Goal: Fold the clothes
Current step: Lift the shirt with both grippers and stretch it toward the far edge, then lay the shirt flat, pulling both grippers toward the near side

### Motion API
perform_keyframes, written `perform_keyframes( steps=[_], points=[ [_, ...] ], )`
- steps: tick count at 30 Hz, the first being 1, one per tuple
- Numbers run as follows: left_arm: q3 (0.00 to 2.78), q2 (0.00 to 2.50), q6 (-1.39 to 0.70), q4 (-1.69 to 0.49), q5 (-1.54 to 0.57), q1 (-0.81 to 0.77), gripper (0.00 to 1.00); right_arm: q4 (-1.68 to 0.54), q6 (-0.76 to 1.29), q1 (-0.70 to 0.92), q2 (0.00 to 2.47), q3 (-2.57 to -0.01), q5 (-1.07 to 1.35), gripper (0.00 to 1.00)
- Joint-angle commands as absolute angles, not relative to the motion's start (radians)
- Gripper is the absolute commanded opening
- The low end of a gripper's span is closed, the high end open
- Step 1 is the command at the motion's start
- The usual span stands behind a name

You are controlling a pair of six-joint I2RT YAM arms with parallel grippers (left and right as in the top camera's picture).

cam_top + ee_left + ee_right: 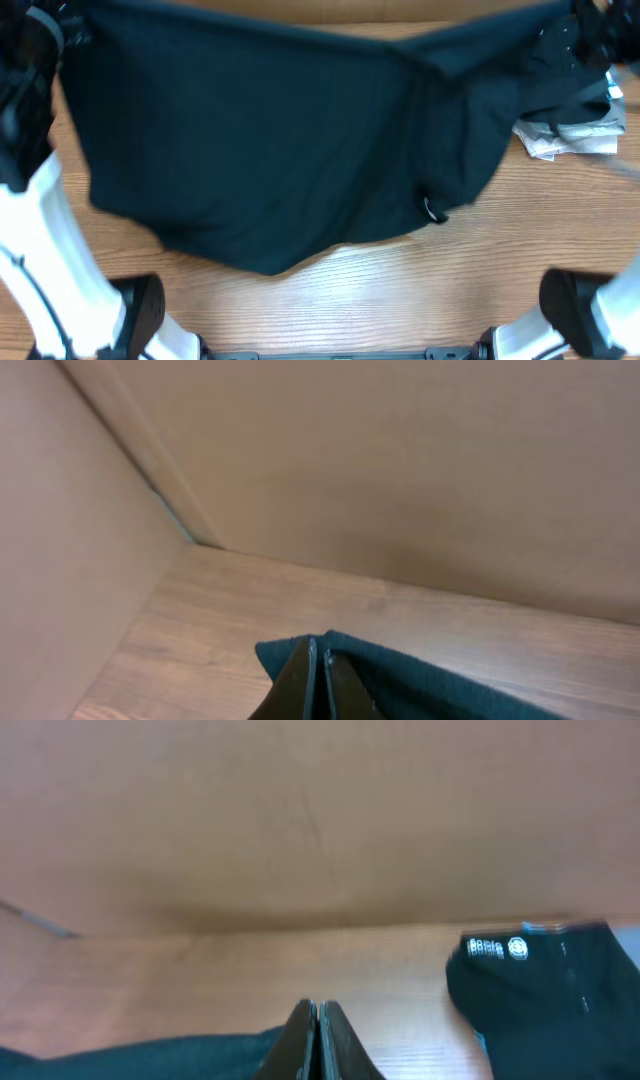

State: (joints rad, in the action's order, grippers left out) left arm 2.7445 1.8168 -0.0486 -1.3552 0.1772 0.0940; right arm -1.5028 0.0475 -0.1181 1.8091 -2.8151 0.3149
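The black T-shirt (270,130) is stretched wide across the far half of the table, its lower edge sagging toward the front. A small white neck label (435,210) shows near its lower right. My left gripper (45,35) is at the shirt's far left corner; in the left wrist view the fingers (320,660) are shut on a corner of the black fabric (420,685). My right gripper (588,25) is at the far right corner; its fingers (316,1020) are shut on the black fabric edge (150,1055).
Folded grey and white pieces (570,132) lie at the right edge. A folded black garment with white logo print (545,990) lies right of my right gripper. Brown walls stand behind the wooden table (400,290). Both arm bases sit at the front corners.
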Motion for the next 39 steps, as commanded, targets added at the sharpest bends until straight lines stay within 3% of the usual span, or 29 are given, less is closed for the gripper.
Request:
perform_keyframes(
  steps=[1,11,20,24,33,39],
  points=[
    [2.751,1.922,-0.036,-1.242,0.172,0.106,0.04,-1.351,0.038,-0.125,1.927,-2.82,0.297,0.04],
    [2.754,2.025,-0.036,-0.818,0.096,0.101,0.04,-0.862,0.046,-0.113,2.003,-2.823,0.298,0.04],
    [2.759,2.004,0.021,-0.761,0.109,0.106,0.04,-0.77,0.045,-0.126,1.998,-2.823,0.292,0.04],
    [2.759,2.006,0.031,-0.925,0.111,0.107,0.04,-0.897,0.045,-0.128,2.003,-2.82,0.292,0.04],
    [2.737,2.094,-0.026,-1.614,0.069,0.106,0.04,-1.397,0.026,-0.128,2.043,-2.675,0.29,0.04],
    [2.614,2.145,-0.049,-1.69,-0.039,0.106,0.04,-1.555,0.019,-0.131,2.043,-2.565,0.281,0.04]
  ],
)
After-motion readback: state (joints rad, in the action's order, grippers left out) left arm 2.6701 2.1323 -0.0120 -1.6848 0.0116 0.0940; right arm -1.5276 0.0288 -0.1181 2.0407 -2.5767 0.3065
